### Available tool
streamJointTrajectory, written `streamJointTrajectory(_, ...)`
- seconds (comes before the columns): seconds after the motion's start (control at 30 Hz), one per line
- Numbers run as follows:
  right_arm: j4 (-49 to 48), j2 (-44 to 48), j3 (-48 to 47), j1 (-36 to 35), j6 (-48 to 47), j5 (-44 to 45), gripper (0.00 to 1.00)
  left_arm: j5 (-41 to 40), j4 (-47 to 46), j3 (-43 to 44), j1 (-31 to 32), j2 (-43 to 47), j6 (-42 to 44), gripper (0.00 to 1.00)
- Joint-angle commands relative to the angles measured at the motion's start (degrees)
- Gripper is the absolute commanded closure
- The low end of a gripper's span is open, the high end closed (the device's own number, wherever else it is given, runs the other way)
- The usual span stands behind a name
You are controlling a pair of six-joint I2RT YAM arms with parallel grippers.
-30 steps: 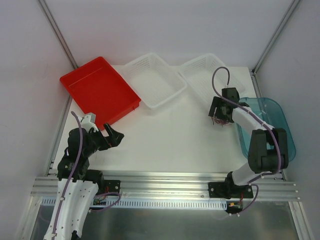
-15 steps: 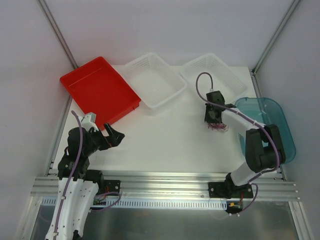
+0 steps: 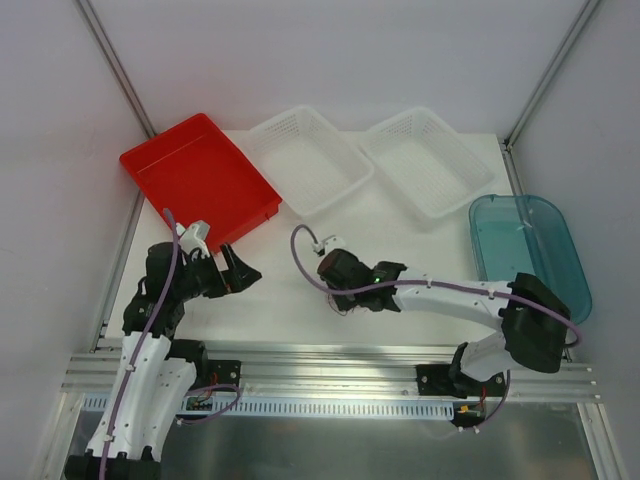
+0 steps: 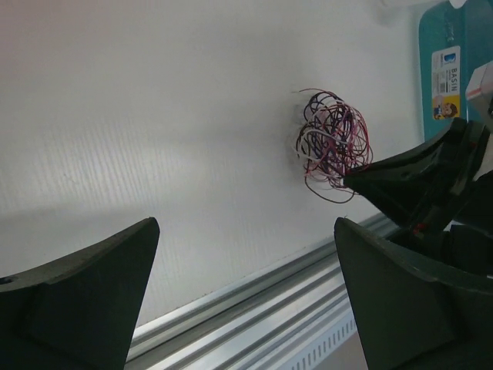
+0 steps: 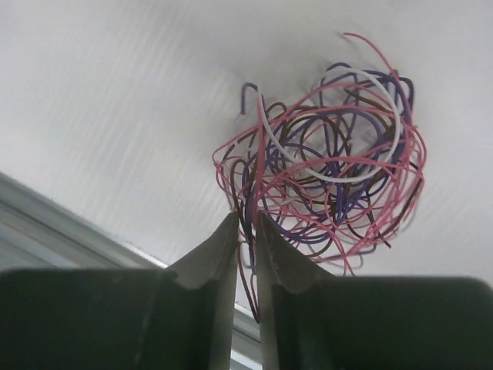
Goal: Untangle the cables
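Note:
The cables [image 5: 331, 166] are a small tangled ball of pink-red, purple, dark and white wires. My right gripper [image 5: 246, 221] is shut on a few strands at the ball's lower left edge. In the top view the right arm reaches left across the table, and its gripper [image 3: 343, 291] is at the ball of cables [image 3: 348, 304] near the table's middle. My left gripper [image 3: 243, 271] stands open a short way to the left, with nothing between its fingers. In the left wrist view the cables [image 4: 331, 142] hang ahead, beyond the open gripper [image 4: 246, 258].
A red tray [image 3: 200, 180] lies at the back left. Two white baskets [image 3: 310, 160] [image 3: 425, 160] stand at the back. A teal basin [image 3: 530, 250] sits at the right edge. An aluminium rail [image 3: 330, 365] runs along the table's near edge.
The right gripper shut on the cables by the right basket and carried them left to the table's middle. The left arm shifted slightly towards them and stayed open.

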State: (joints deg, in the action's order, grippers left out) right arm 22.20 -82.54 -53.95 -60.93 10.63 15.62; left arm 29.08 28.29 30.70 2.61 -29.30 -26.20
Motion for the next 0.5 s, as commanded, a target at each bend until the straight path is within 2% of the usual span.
streamJointTrajectory(0.0,2.94,-3.32,-3.17,-6.29,2.81,3.19,0.81,5.72,-2.89,-0.73,2.12,-3.3,0.97,0.01)
streamJointTrajectory(0.03,3.46,-4.46,-4.13,-7.44,2.9,3.28,0.73,5.9,-2.98,-0.73,3.09,-4.87,0.62,0.01)
streamJointTrajectory(0.07,3.73,-4.47,-4.4,-8.58,3.08,3.45,0.58,5.9,-2.89,-0.81,6.06,-5.41,-0.69,0.01)
streamJointTrajectory(0.1,3.99,-4.12,-4.75,-10.51,2.99,3.8,0.47,4.42,-2.98,-1.08,7.92,-6.03,-1.66,0.01)
streamJointTrajectory(0.17,4.17,-1.76,-5.11,-12.45,3.16,4.68,0.31,1.08,-3.42,-1.69,14.31,-6.03,-5.24,0.01)
streamJointTrajectory(0.23,4.09,2.18,-4.76,-12.9,3.78,5.04,0.24,-3.75,-4.21,-3.1,18.02,-5.59,-9.81,0.01)
streamJointTrajectory(0.4,6.27,11.86,-0.55,-12.9,7.82,12.13,0.22,-11.05,-7.99,-5.12,27.42,-6.03,-19.67,0.01)
streamJointTrajectory(0.47,7.42,17.38,1.04,-12.9,9.84,15.31,0.19,-15.71,-9.57,-4.6,30.24,-6.99,-23.36,0.01)
